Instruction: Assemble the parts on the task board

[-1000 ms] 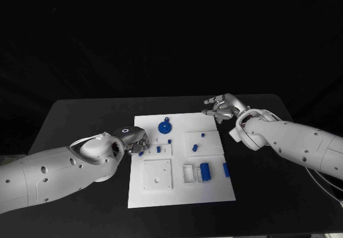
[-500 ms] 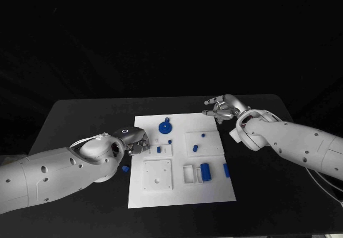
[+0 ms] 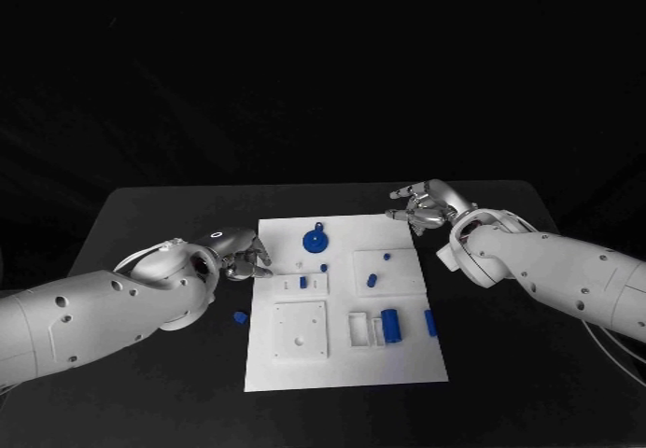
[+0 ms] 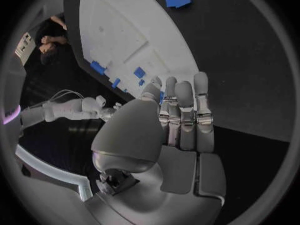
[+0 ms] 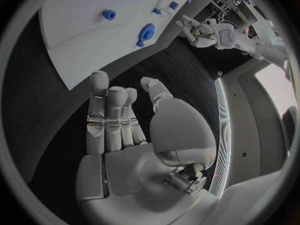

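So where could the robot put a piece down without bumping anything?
The near end of the task board, below the square plate, is bare. So is the black table at the far left corner. The board's middle is crowded with blue parts, and one blue piece lies off its left edge, near the left robot hand.

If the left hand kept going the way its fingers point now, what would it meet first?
Probably the task board: the left hand sits at its left edge, fingers aimed across it toward the small blue parts just beyond the fingertips. Its height above the board is unclear, so it may pass over them.
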`<state>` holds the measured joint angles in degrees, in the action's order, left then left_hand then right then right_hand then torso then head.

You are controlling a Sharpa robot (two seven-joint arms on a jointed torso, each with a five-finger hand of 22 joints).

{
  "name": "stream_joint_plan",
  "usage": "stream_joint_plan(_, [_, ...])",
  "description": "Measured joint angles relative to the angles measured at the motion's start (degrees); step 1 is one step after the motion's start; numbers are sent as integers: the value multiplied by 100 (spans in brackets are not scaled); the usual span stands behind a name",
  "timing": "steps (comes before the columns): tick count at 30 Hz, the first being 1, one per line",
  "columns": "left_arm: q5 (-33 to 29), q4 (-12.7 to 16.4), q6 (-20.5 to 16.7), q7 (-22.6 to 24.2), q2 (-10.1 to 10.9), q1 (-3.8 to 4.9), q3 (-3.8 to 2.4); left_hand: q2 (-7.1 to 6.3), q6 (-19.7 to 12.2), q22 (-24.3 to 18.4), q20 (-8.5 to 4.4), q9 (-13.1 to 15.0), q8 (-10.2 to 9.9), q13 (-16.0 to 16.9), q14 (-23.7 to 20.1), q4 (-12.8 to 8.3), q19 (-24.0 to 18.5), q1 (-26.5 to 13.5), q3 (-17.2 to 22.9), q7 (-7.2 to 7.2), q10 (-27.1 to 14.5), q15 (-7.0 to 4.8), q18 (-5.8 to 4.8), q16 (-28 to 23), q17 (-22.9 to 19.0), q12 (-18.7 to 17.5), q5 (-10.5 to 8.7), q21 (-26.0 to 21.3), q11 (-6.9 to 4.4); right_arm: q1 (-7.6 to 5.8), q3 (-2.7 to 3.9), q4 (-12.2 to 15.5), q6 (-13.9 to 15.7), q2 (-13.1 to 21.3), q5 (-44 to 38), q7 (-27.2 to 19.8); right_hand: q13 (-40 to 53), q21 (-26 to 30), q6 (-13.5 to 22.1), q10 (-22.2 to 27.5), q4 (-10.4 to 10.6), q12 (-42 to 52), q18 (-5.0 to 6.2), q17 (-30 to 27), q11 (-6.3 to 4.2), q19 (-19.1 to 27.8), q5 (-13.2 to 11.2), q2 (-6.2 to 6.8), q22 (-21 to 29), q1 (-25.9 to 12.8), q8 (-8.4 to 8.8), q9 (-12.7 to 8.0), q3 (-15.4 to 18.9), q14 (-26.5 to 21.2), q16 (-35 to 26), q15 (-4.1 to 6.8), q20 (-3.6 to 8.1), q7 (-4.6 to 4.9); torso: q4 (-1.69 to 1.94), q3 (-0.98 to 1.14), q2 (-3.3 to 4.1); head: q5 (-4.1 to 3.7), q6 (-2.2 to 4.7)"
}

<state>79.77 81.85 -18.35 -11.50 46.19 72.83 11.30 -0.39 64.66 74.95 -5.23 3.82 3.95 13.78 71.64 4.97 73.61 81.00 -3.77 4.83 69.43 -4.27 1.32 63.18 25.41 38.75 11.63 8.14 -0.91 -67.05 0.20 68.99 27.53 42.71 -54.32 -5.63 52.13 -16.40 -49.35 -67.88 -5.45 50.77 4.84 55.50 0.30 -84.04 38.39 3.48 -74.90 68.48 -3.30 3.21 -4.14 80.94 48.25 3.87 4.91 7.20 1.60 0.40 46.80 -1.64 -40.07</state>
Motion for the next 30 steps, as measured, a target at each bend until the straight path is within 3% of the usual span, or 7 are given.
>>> stream_joint_plan(5, [-823,27,324,13,391,182,-67,-3,-18,0,52,0,0,-836,34,-211,52,-1,-56,18,464,93,-1,-178,-62,-1676,-39,-99,93,10,0,-28,-1,-12,2,0,0,0,0,0,0,0,0,0,0,0,0,0,0,0,0,0,0,0,0,0,0,0,16,3,-23,121,5])
stream_joint_plan(8, [-1127,36,663,-27,589,242,-67,32,120,-1,42,3,0,-970,127,-229,103,34,-60,-35,716,57,-1,-223,-68,-2119,-133,-99,83,27,0,-42,-3,-18,4,0,0,0,0,0,0,0,0,0,0,0,0,0,0,0,0,0,0,0,0,0,0,0,31,7,-43,198,-14])
stream_joint_plan(12, [-1268,53,1116,-103,783,280,-32,32,324,-1,6,56,0,-977,203,-235,138,34,-117,-116,961,43,-1,-261,-55,-2436,-218,-121,52,47,0,-58,-4,-25,6,0,6,0,0,0,-19,0,0,7,0,0,0,0,0,0,0,0,-18,0,0,0,0,0,47,7,-65,297,-37])
stream_joint_plan(19, [-1171,106,1978,-332,1006,293,146,71,443,-1,0,109,0,-914,268,-197,184,-4,-155,-177,1217,19,-1,-221,71,-2583,-262,-121,-12,114,-1,-93,-14,-39,16,2,13,0,0,0,-18,0,0,11,0,0,0,0,0,0,0,0,-18,0,0,0,0,0,77,-16,-109,520,-98])
stream_joint_plan(25, [-957,123,2311,-504,976,289,225,46,427,-2,0,151,0,-883,268,-156,184,-88,-196,-162,1216,19,-1,-221,105,-2616,-285,-121,-12,154,-1,-121,-25,-86,30,3,13,0,0,0,-17,0,0,10,0,0,0,0,0,0,0,0,-17,0,0,0,0,0,92,-30,-139,787,-122])
stream_joint_plan(30, [-823,165,2334,-602,924,231,244,-27,219,-2,1,124,0,-849,267,-84,184,-245,-268,-89,1213,19,-1,-221,121,-2616,-422,-121,-8,176,-1,-143,-41,-112,40,3,13,0,0,0,-17,0,0,10,0,0,0,0,0,0,0,0,-17,0,0,0,0,0,93,-41,-149,1089,-129])
